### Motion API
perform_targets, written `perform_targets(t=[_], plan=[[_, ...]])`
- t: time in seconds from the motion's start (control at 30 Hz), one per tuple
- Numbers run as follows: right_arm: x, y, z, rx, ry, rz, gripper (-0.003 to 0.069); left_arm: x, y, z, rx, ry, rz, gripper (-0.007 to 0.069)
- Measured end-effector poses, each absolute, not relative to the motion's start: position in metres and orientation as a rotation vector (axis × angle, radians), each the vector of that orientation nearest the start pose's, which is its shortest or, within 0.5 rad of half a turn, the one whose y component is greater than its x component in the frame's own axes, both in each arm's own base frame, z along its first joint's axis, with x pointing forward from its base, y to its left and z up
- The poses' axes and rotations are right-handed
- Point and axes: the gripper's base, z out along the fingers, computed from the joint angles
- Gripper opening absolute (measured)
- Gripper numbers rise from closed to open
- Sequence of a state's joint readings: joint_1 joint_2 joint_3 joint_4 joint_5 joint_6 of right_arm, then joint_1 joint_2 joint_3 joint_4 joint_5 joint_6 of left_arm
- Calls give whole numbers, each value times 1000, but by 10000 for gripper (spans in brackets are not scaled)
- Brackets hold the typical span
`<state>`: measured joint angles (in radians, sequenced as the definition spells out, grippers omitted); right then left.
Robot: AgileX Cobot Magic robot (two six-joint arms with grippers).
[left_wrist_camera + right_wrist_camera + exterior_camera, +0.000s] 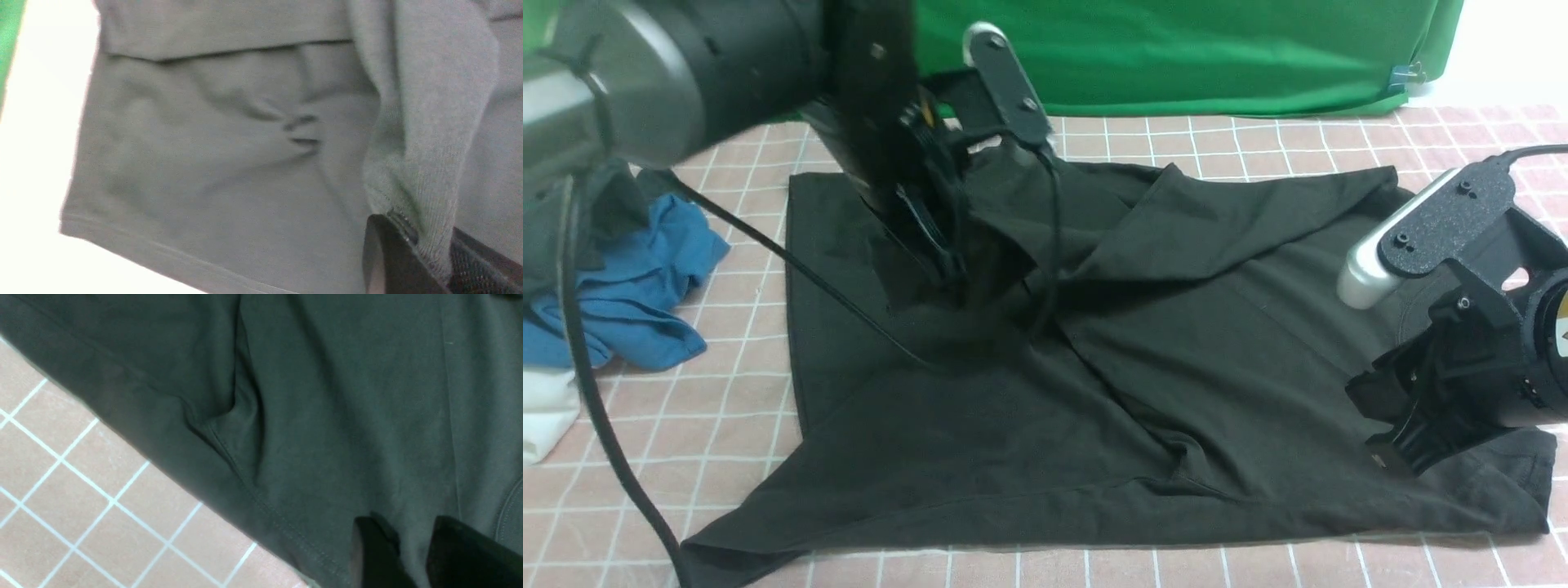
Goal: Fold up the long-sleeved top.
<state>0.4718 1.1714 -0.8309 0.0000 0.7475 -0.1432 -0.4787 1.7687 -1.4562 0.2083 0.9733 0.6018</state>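
Note:
The long-sleeved top (1176, 367) lies spread on the pink checked cloth, black, with one part folded over its far half. My left gripper (952, 282) reaches down onto the top's far left part. In the left wrist view that gripper (433, 253) is shut on a raised fold of the top (204, 163), and ribbed cloth shows between its fingers. My right gripper (1401, 457) hovers above the near right corner by the hem. There its jaws (412, 539) stand narrow with nothing between them.
A blue garment (629, 286), a dark grey one (613, 204) and a white cloth (543, 416) are heaped at the left edge. A green backdrop (1176, 49) hangs behind the checked table cover (1258, 131). The left arm's black cable (833, 294) trails over the top.

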Motion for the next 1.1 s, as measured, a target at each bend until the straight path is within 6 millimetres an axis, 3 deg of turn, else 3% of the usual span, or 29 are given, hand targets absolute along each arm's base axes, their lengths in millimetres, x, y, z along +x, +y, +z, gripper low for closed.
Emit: perform_targets(t=[0.27,0.4,0.63,0.73,0.9,1.0,1.1], plan=[[199,102,280,-746,2467,140,230,313,-155,229,1585,2514,294,54],[198,102,280,-744,2469,145,232,302,-154,215,1560,2603,220,110],[198,102,280,-740,2470,151,236,288,-169,212,1421,2737,-128,421],[198,102,280,-739,2467,153,236,283,-175,212,1477,2724,-187,495],[199,103,281,-737,2460,154,236,278,-176,216,1612,2664,-91,486],[199,103,281,-734,2453,155,236,283,-162,230,1509,2656,102,409],[200,104,282,-727,2444,164,236,290,-146,241,1381,2660,153,321]])
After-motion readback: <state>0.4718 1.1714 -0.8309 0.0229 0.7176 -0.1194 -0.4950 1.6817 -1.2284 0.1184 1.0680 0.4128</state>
